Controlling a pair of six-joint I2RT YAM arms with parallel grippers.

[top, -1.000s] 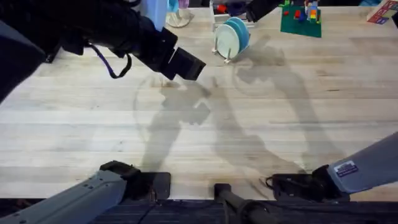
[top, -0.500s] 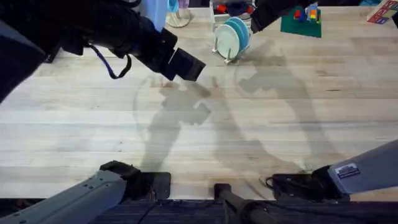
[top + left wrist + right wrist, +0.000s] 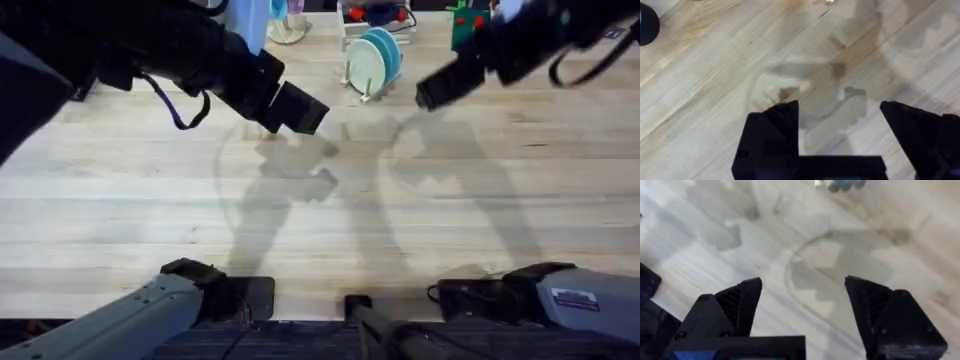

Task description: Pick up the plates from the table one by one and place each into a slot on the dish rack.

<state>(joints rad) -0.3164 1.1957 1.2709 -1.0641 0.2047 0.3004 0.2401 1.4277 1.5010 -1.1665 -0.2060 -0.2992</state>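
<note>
From the overhead camera I see the 3 plates (image 3: 372, 58) standing on edge in the dish rack (image 3: 362, 78) at the far side of the table (image 3: 330, 230), a little right of centre: the pale yellow-green one sits nearer the left, the 2 light blue ones just behind it, the 3 close together or touching, I cannot tell which. I cannot make out which slot each one occupies, since the pegs are too small to separate. My left gripper (image 3: 300, 108) hangs over bare wood to the left of the rack and nearer to me, apart from it. On the left wrist camera its 2 black fingers (image 3: 775, 125) stand spread wide with nothing but tabletop and shadow between them, so the left gripper (image 3: 840, 120) carries nothing. My right gripper (image 3: 440, 88) is above the table just to the right of the rack and clear of it. The right wrist camera shows the right gripper (image 3: 802, 297) with its fingers (image 3: 740, 300) parted wide as well, over plain planks, gripping nothing. Past the rack at the far edge I see a green board (image 3: 470, 28) with small coloured blocks on it, partly covered by the right arm, and a round wooden stand (image 3: 287, 30) to the left of the rack.
</note>
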